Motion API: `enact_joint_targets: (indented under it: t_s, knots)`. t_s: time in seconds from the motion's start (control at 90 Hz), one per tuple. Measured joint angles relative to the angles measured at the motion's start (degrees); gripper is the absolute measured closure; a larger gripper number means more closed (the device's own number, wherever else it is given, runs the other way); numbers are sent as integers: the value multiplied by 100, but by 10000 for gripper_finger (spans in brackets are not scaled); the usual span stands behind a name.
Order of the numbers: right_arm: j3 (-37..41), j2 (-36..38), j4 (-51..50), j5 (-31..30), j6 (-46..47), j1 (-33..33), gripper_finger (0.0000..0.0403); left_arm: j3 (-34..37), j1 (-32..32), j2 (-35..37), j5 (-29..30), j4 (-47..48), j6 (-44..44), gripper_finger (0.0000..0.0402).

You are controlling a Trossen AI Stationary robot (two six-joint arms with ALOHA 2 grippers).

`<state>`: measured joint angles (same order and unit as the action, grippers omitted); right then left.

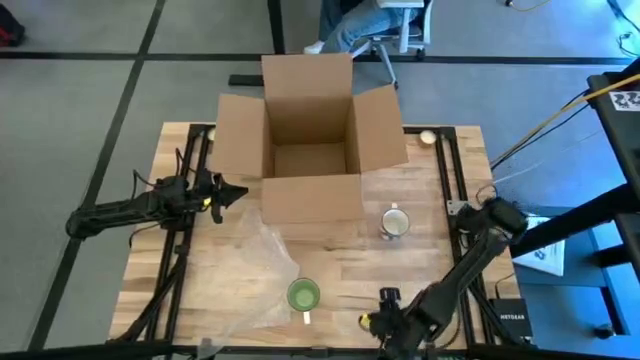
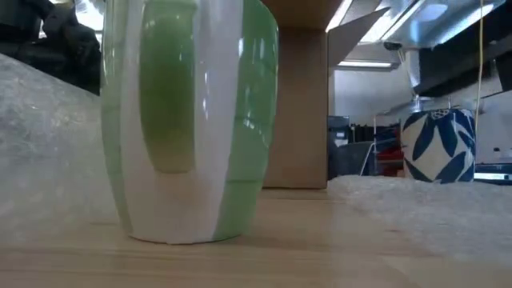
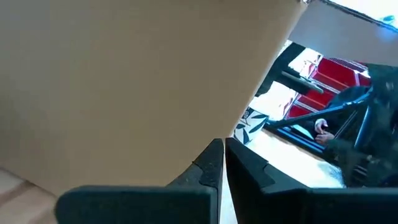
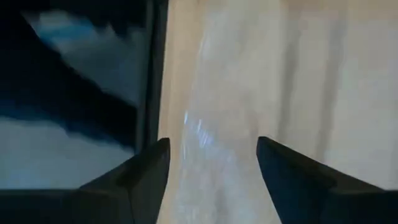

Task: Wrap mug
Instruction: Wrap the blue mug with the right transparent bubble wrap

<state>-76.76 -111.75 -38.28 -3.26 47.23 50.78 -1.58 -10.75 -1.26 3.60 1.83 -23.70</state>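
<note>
**Green mug upright near the front edge of the desk**

We see the mug standing upright near the front edge of the desk, at the edge of the bubble wrap, with its pale handle toward the front. The left claw is clenched, its fingers pressed together, and it sits beside the left flap of the open box. The right claw is released, its fingers well apart, low at the front edge to the right of the mug. A second mug stands near the box's front right corner.
</note>
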Motion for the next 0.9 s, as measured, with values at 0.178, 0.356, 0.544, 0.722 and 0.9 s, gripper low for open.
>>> enact_joint_targets:
  t_s: [0.178, 0.356, 0.544, 0.722, 0.9]
  knots:
    - [-185, -479, -106, 450, 76, -46, 207, 0, -1, -2, -2, 0, -22, 402]
    - [-209, -502, -317, 819, 497, -194, 278, 0, 1, 0, 0, 0, -35, 402]
    - [-201, -500, -325, 1513, 476, -307, 391, 0, 0, -2, -1, 0, -35, 402]
    - [-528, -129, -605, 1382, 313, -317, 401, 0, 1, -2, -43, 4, -41, 402]
    - [-926, 436, -1577, 552, 405, -324, 402, 0, -1, 0, -42, 2, -41, 402]
